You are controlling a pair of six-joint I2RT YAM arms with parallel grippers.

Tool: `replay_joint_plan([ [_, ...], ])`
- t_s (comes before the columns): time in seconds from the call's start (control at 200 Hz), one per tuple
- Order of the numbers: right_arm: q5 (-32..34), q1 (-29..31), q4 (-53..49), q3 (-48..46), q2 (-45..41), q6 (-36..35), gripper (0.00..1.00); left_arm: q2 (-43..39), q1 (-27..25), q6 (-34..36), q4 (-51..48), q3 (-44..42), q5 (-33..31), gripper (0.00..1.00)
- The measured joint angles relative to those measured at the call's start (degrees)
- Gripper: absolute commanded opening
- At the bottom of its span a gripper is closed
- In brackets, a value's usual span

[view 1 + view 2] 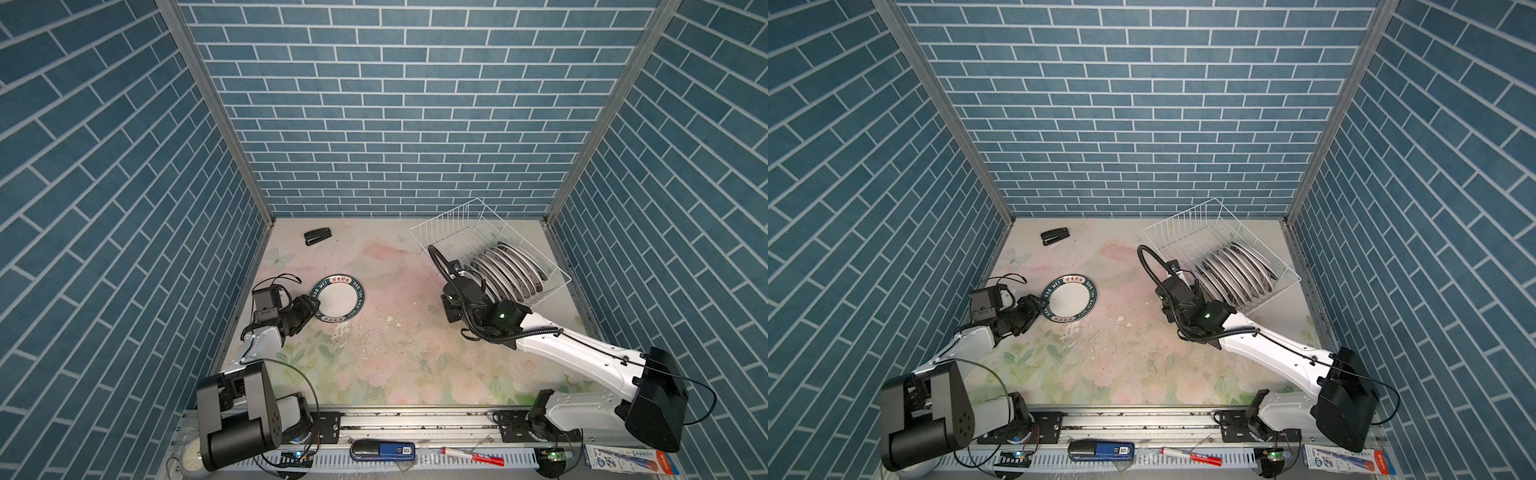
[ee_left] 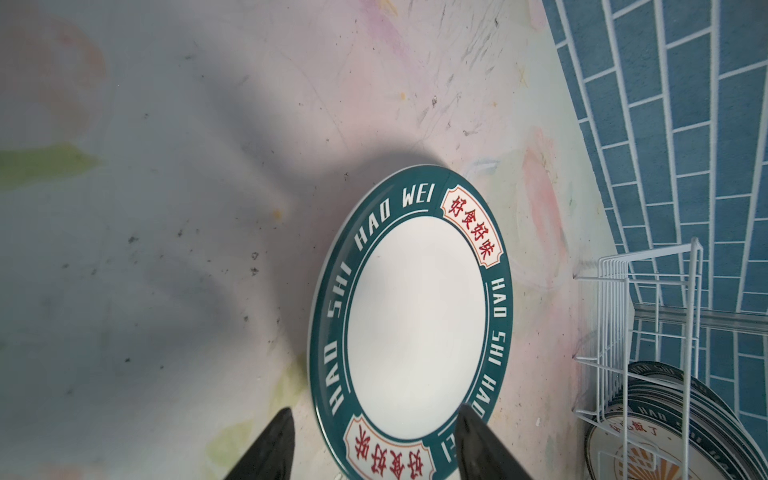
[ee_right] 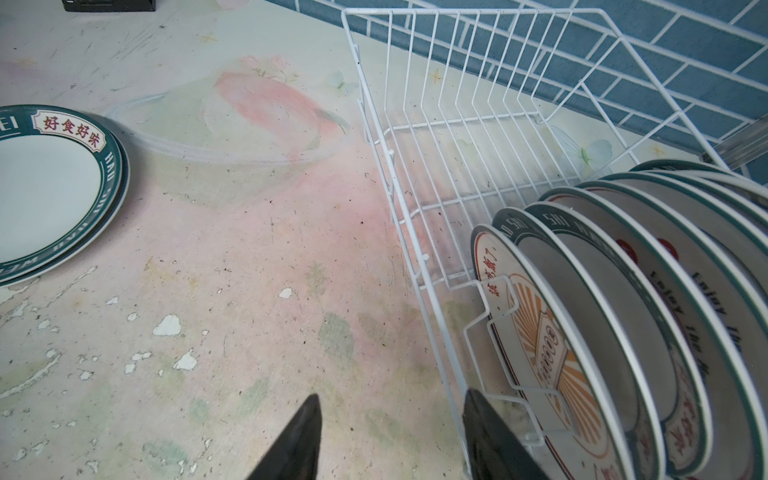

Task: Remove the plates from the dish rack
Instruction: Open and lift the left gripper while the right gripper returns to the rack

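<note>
The counter [image 1: 415,353] carries everything, and the dish rack [image 1: 457,232] stands at its far right corner. The rack's far half is bare, and the plates [image 1: 505,270] are packed edge-on in its near half.

One green-rimmed plate [image 1: 337,304] lies flat on the counter's left side, well apart from the rack. In the right wrist view a second rim shows beneath it, so it seems to top a small stack.

The step in hand looks like letting this plate go. The left gripper [image 2: 374,419] sits at the plate's near rim with its fingers [image 2: 270,449] apart and clamped on nothing. One tip shows over the lettered rim and the other just off the edge against the counter. To finish cleanly, it should draw straight back from the rim with the fingers wide, so neither tip drags the plate off the one below.

The right gripper [image 3: 390,403] hovers at the rack's near corner, its fingers [image 3: 490,432] spread and empty. The front sunburst plate [image 3: 540,332] stands just beside one tip, behind the rack's wire. A good pick would straddle that plate's upper edge alone and lift straight up, clear of the dividers.
</note>
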Motion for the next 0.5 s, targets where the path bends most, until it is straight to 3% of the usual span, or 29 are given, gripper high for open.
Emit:
replay_joint_plan([
  [0.27, 0.5, 0.0, -0.8, 0.1, -0.3, -1.9, 0.56, 0.0, -1.5, 0.3, 1.2, 0.0, 2.5, 0.75],
  [0.325, 1.0, 0.0, -1.5, 0.1, -0.9, -2.5, 0.56, -0.2, -2.2, 0.4, 1.2, 0.0, 2.8, 0.81],
  [0.5, 4.0, -0.2, -4.6, 0.5, -4.0, -4.0, 0.56, -4.7, -8.9, 1.9, -1.0, 0.0, 1.8, 0.87],
])
